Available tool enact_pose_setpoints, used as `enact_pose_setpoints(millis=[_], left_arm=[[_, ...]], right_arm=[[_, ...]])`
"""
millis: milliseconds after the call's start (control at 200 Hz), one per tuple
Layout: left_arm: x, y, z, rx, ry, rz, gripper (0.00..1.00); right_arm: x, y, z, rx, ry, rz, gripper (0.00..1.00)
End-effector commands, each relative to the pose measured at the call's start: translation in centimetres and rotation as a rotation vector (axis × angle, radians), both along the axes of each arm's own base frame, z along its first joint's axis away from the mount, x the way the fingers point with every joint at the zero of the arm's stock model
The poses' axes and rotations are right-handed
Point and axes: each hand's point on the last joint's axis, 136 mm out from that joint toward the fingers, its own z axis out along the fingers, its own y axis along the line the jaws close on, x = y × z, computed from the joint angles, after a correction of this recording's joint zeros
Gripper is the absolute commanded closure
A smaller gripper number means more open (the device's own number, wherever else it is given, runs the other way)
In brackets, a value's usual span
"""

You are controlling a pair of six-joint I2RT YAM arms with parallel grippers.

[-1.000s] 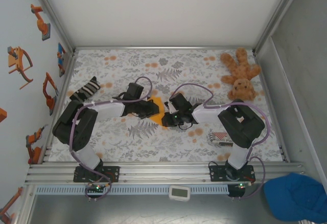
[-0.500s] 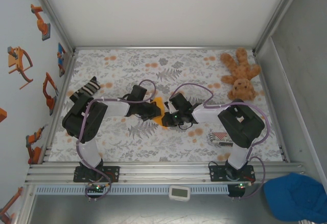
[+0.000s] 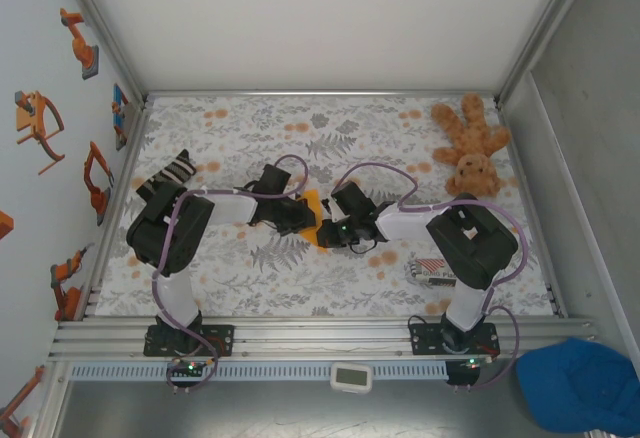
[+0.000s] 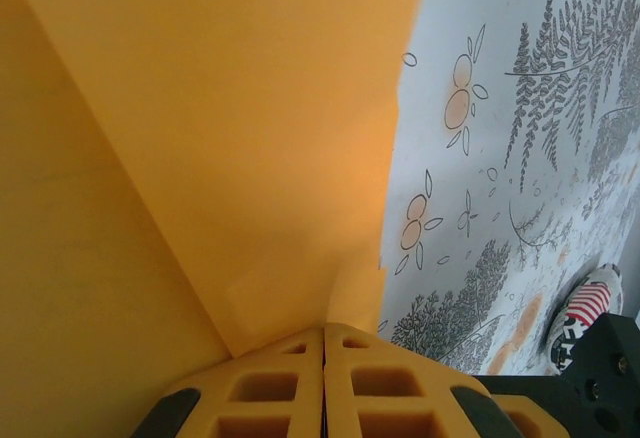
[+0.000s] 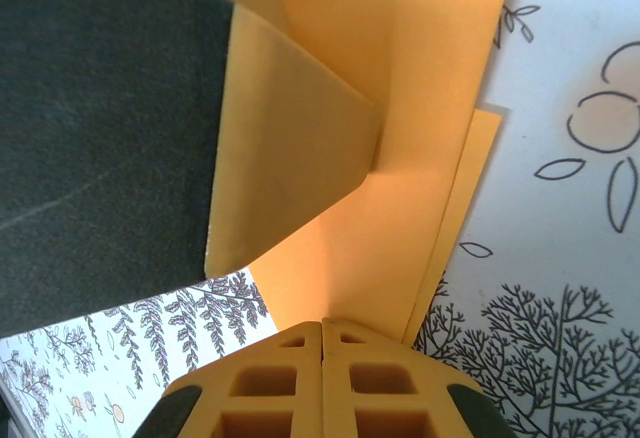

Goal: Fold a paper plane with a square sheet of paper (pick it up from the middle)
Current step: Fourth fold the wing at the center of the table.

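the orange paper (image 3: 317, 216) sits mid-surface, right between the two claws, and it's no flat square now. it's thin matte stuff with sharp creases. the left wrist view shows a long straight fold running down the orange paper (image 4: 200, 138) to the fingertips. the right wrist view shows layered edges on the paper (image 5: 400, 108) and the left claw's yellow fingertip over it, with a dark blurry shape over the upper left.

left claw (image 3: 306, 220) comes in from the left, and up close the left claw (image 4: 323, 373) has its yellow waffle-pattern pads pressed together, pinching the paper's edge. the right claw (image 3: 327, 230) comes in from the right. the close view of the right claw (image 5: 322, 363) shows the same thing: pads squeezed together on the fold.

the surface (image 3: 250, 278) is a cloth with a grey leaf and orange flower print. a fuzzy brown teddy (image 3: 470, 148) lies in the far right corner, and a red-and-white striped packet (image 3: 432, 271) is near the right arm.

vs a second ago: the left arm's elbow has swung inward and the left claw has slid closer to the right one, so less orange shows from above. the right arm looks unmoved.
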Motion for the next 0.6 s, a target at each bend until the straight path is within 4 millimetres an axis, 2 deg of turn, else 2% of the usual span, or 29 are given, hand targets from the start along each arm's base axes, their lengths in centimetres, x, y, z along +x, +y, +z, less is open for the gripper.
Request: enact_pose_setpoints(millis=[0, 205, 376, 596], left_arm=[[1.3, 1.9, -1.7, 0.109, -0.014, 0.024, 0.93], [3.6, 3.7, -2.1, 0.142, -0.008, 0.054, 0.92], [6.1, 5.1, -2.5, 0.156, -0.001, 0.091, 0.92], [8.2, 6.3, -3.1, 0.205, 0.004, 0.108, 0.92]], right_arm=[[-3.1, -3.8, -4.4, -0.189, 0.125, 0.008, 0.98], [-3.7, -4.7, -4.9, -0.229, 0.138, 0.022, 0.98], [-3.7, -4.6, -4.8, -0.224, 0.137, 0.026, 0.98], [-3.7, -4.5, -4.5, -0.218, 0.133, 0.027, 0.98]])
